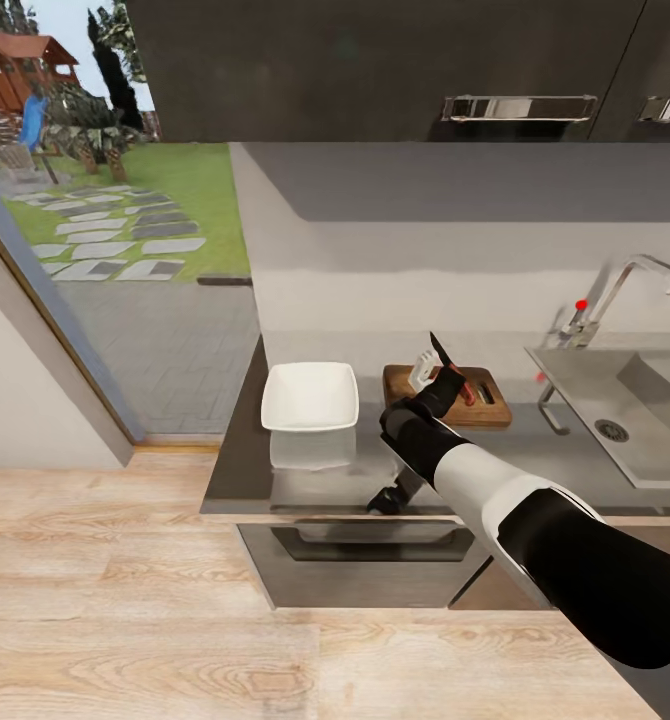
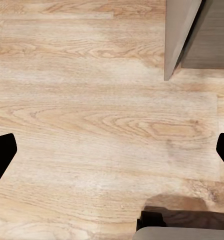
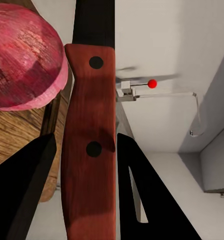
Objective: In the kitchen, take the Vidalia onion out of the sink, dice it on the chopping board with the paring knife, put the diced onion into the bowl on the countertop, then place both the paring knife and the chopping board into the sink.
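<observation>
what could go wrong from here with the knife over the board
1. The right gripper holds the paring knife blade-up above the chopping board; it must swing down accurately, and the round Vidalia onion could roll off the board under a glancing cut.
2. The bowl sits close beside the board, so a wide arm sweep might knock it.

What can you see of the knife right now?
The knife is clamped in the right end effector, held above the board. Its handle is reddish-brown, wood-like, with two dark rivets, and a black finger shows on either side of it. The dark, narrow blade points up and slightly back toward the wall, touching nothing. In the right wrist view, the onion sits on the board beside the handle; contact between them cannot be judged.
</observation>
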You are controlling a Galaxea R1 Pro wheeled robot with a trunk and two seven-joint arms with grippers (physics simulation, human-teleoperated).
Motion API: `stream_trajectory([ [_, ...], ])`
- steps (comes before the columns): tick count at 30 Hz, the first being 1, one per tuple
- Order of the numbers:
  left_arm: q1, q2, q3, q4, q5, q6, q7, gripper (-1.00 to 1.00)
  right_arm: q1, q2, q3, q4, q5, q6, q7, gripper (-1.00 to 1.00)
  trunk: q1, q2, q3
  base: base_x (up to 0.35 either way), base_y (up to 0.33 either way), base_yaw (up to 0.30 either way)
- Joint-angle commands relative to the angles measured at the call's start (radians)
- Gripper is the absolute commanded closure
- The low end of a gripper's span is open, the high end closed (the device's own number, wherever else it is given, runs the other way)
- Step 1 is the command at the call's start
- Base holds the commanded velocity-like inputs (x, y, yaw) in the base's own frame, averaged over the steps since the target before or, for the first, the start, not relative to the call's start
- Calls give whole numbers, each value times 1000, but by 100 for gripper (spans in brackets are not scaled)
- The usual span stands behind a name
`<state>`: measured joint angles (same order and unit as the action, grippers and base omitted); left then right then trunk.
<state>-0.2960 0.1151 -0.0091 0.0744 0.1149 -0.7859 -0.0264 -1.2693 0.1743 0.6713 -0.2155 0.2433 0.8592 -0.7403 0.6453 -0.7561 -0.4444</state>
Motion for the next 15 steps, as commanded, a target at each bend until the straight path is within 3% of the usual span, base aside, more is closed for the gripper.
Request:
stream_trajectory([
  [1, -2, 0, -2, 4, 6, -6, -3, -100, -1, 0, 2, 1, 1, 4, -1, 100, 0, -1, -1, 0, 0, 0],
  [15, -2, 0, -2, 4, 5, -6, -3, -100, -1, 0, 4, 59, -1, 3, 2, 100, 0, -1, -1, 0, 0, 0],
])
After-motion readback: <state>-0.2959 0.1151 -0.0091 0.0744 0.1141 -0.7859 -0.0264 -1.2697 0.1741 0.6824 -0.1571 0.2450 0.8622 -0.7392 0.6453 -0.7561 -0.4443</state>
